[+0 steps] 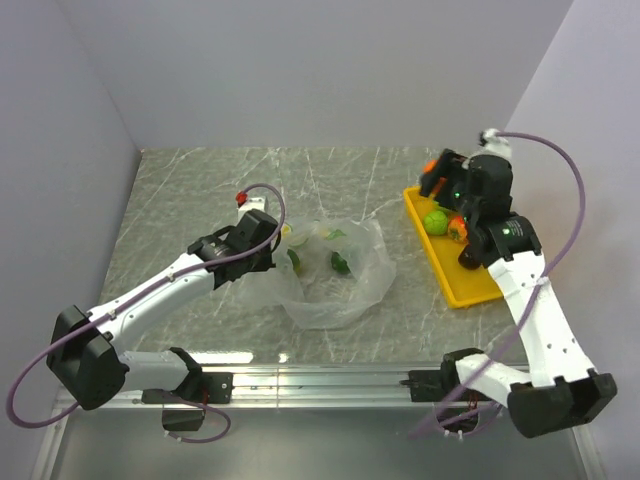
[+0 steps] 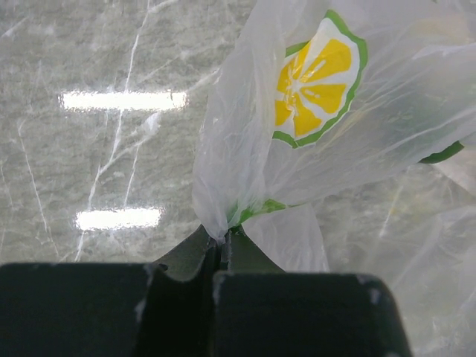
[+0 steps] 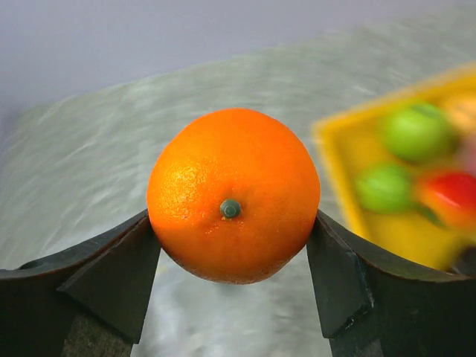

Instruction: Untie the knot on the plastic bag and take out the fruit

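Bag (image 1: 345, 290): thin, limp, likely slippery film; gathered edge pinched in left end effector (image 2: 223, 249).
Orange (image 3: 233, 178): firm, smooth, probably light; clamped across middle by right end effector (image 3: 232, 223).

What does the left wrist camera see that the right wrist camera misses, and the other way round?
Only the left wrist view: the left pincer pinching the clear plastic bag, a yellow citrus slice printed on it. Only the right wrist view: the right pincer gripping an orange, and a blurred yellow tray holding two green fruits and a red one. Both: the grey marbled table and dark fingers closed on something.
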Controlling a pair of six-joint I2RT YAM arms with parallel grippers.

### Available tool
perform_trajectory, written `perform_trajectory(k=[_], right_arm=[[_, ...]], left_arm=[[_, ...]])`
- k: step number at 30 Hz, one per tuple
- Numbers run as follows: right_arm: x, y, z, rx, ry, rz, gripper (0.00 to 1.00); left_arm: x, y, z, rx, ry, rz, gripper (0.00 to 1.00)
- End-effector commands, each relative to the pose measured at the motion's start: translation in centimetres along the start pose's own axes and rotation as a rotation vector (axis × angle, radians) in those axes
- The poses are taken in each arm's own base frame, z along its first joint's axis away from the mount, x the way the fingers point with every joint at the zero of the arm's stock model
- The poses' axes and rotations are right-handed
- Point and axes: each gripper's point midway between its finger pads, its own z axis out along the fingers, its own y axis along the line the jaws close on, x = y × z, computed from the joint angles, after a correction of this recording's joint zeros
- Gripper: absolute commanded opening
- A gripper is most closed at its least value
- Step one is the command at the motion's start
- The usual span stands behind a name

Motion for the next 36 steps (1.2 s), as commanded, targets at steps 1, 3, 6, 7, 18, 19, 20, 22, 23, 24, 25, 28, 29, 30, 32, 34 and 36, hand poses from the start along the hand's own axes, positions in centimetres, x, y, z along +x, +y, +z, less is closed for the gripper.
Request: perform_trajectory(k=[1,3,6,7,18,19,20,22,23,24,25,28,29,30,32,34,36], right_arm=[[5.1,-8.8,1.0,0.325,0.129,0.188,0.39],[6.4,-12.3,1.4,0.427,0.139,0.256,0.41],[10.3,-15.3,2.5,0.514,0.191,0.362,0.47],[12.1,-16.1,2.6,0.547,0.224,0.369,0.58],[15.4,-20.2,2.7,0.755,0.24,0.397,1.0],[15.2,-20.0,2.8,0.745,0.235,0.395,1.0],[14.7,-19.8,2.7,0.731,0.226,0.395,1.0],[13.3,-17.9,2.8,0.651,0.208,0.351,1.0],[12.5,-16.9,2.9,0.606,0.19,0.327,1.0],[11.6,-15.2,3.0,0.542,0.18,0.268,0.99],[10.2,-13.5,2.6,0.479,0.141,0.233,0.98],[6.9,-6.5,1.5,0.236,0.063,0.082,0.88],[6.4,-3.3,1.0,0.13,0.049,0.019,0.87],[5.3,-1.2,0.3,0.053,0.024,0.001,0.86],[4.1,2.5,-1.1,-0.09,-0.007,-0.07,0.81],[4.0,7.6,-3.0,-0.276,-0.009,-0.131,0.79],[4.5,11.7,-4.9,-0.424,0.006,-0.212,0.79]], left_arm=[[-2.0,-1.0,-1.3,0.048,-0.04,-0.001,0.0],[-2.1,-1.1,-1.5,0.054,-0.041,0.003,0.01],[-2.2,-1.1,-1.8,0.066,-0.05,0.002,0.01],[-2.1,-0.9,-1.8,0.063,-0.047,0.002,0.0],[-2.1,-1.1,-2.2,0.086,-0.055,0.003,0.05],[-2.0,-1.1,-2.2,0.086,-0.055,0.004,0.05],[-2.0,-1.0,-2.2,0.085,-0.055,0.003,0.06],[-2.0,-1.0,-2.2,0.083,-0.053,0.004,0.06],[-1.9,-1.0,-2.2,0.084,-0.053,0.005,0.08],[-1.9,-1.0,-2.1,0.084,-0.051,0.005,0.08],[-2.0,-1.1,-2.2,0.089,-0.051,0.005,0.09],[-2.2,-1.2,-2.2,0.087,-0.051,0.007,0.09],[-2.2,-1.2,-2.1,0.085,-0.048,0.011,0.09],[-2.2,-1.3,-2.1,0.085,-0.049,0.014,0.09],[-2.4,-1.3,-2.1,0.085,-0.049,0.018,0.1],[-2.6,-1.6,-2.2,0.092,-0.048,0.019,0.1],[-2.8,-1.8,-2.2,0.094,-0.047,0.021,0.1]])
